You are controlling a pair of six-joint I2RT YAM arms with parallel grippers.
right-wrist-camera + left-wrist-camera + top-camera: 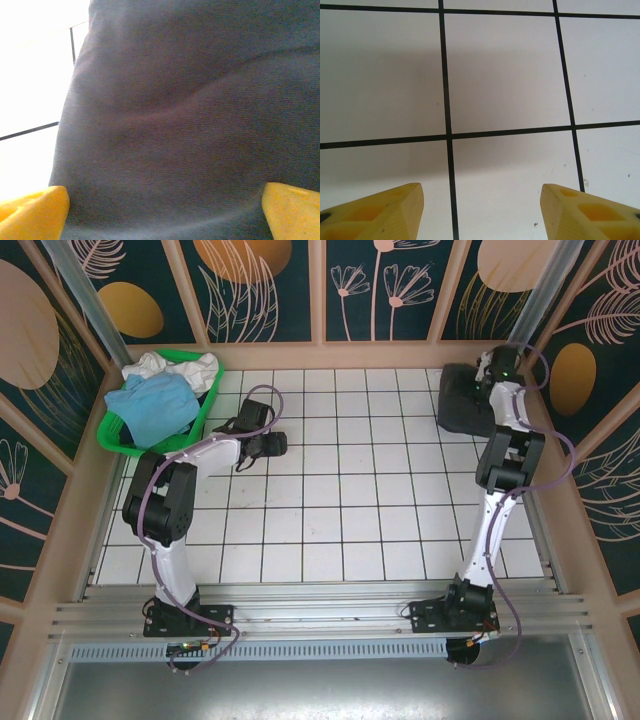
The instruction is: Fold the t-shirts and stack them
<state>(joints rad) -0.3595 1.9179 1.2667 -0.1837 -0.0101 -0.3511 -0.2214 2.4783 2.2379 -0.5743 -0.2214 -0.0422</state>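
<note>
Right gripper (162,207) spread wide, directly above the folded charcoal t-shirt (190,100). Left gripper (480,200), apart and empty, is nearer the light blue t-shirt (155,405), away to its left.

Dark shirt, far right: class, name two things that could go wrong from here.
1. The right gripper hangs open close over the dark shirt; a finger could snag and spoil its fold.
2. The light blue shirt and white shirts lie bunched in the green basket; one grab may lift several.
</note>
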